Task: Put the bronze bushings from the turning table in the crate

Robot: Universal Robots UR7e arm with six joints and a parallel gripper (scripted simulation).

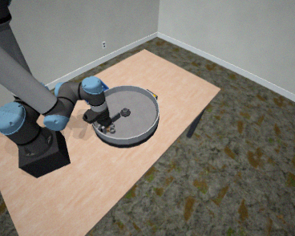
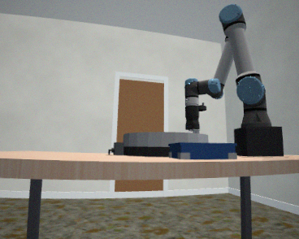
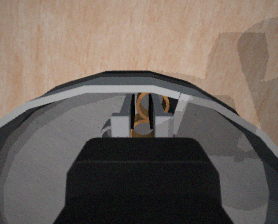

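Inside the near part of the turning table (image 1: 128, 140) (image 2: 153, 140) (image 3: 120, 89), close to its raised rim, the gripper (image 1: 106, 124) (image 2: 192, 130) (image 3: 141, 104) points downward above a small group of bushings. Its two fingers stand partly spread, with a narrow gap between them. One bronze bushing (image 3: 142, 122) shows in that gap, partly hidden by the black gripper body; whether either finger touches it, I cannot tell. Another bronze bushing (image 3: 140, 106) lies nearer the rim and shows between the fingertips, partly covered by one of them. More bronze, a curved edge (image 3: 167, 104), shows just beside that finger, on its outer side. On the opposite side of the gripper, a pale grey ring (image 3: 105, 128), steel by its colour, is partly covered by the gripper.

At the middle of the turning table stands a dark round hub (image 1: 125, 112), with a dark bar (image 1: 115, 116) reaching from it toward the gripper. The blue crate (image 1: 105, 87) (image 2: 205, 150) sits on the wooden table (image 1: 123, 177) (image 2: 71, 168) (image 3: 75, 40), near the turning table. From the side its wall hides what it holds, and from above the arm and the turning table cover most of it. The arm's black base (image 1: 44, 164) (image 2: 258, 141) stands on the same wooden table.
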